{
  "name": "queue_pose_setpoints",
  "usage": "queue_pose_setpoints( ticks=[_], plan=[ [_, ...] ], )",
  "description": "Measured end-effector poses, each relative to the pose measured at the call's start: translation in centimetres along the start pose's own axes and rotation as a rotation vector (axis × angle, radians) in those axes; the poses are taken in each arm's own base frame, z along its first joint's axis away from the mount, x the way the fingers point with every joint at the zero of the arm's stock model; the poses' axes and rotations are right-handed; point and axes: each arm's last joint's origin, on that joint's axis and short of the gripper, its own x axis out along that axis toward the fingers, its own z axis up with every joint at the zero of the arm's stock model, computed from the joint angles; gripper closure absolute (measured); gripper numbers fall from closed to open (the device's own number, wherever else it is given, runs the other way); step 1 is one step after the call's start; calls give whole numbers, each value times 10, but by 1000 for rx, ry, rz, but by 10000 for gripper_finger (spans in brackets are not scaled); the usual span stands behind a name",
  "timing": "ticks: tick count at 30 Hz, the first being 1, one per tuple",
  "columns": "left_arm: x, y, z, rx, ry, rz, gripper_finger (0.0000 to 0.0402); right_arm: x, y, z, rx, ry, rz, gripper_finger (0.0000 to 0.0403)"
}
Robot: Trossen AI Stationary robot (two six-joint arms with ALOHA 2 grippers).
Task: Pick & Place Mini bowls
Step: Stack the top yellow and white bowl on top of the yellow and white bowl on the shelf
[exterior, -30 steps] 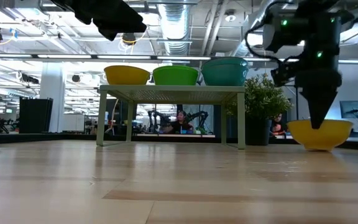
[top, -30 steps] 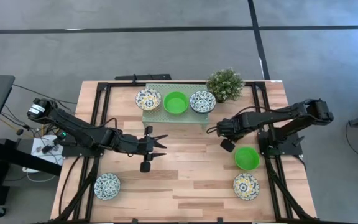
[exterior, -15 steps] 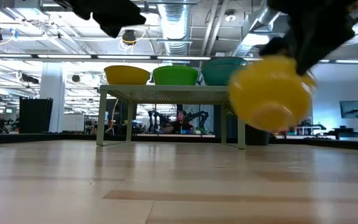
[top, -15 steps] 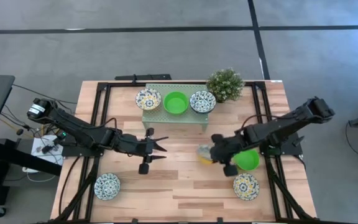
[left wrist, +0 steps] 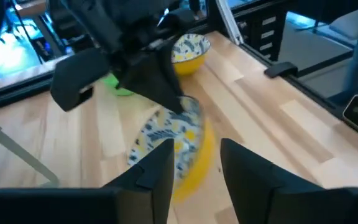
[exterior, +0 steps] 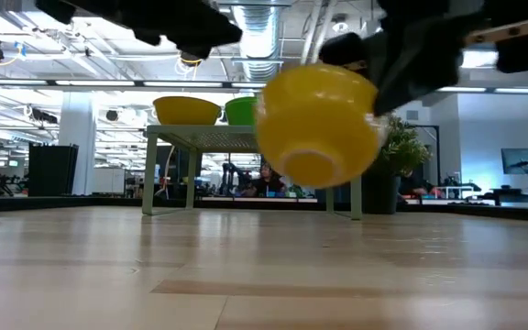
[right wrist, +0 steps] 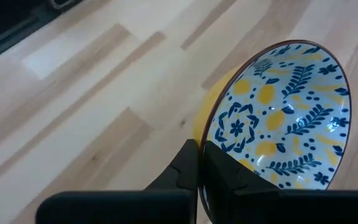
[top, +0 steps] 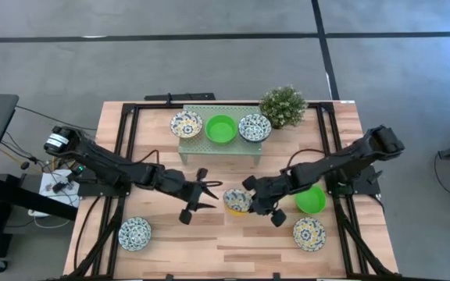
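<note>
No readable text or labels.

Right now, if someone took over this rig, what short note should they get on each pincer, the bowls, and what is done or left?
Right pincer: shut on the rim of the yellow patterned bowl, held tilted above mid-table.
Left pincer: open, empty, just beside that bowl, fingers pointing at it.
Green rack: three bowls on top, patterned bowl, green bowl, blue-patterned bowl.
On the table: green bowl and patterned bowl on the right arm's side, patterned bowl on the left arm's side.
Left: set down or hand over the carried bowl; three table bowls unmoved.
</note>
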Motion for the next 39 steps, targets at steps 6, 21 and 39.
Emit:
queue_pose_setpoints(
  ticks=[6, 21, 39],
  plan=[
    [24, 3, -8, -17, 19, -143, 248, 13, -11, 13, -44, 50, 13, 400],
    [40, 4, -30, -51, 126, -123, 275, 9, -35, 21, -19, 58, 5, 391],
    [42, 3, -37, -114, 173, -119, 388, 5, -48, 22, 146, 8, -47, 322]
  ],
)
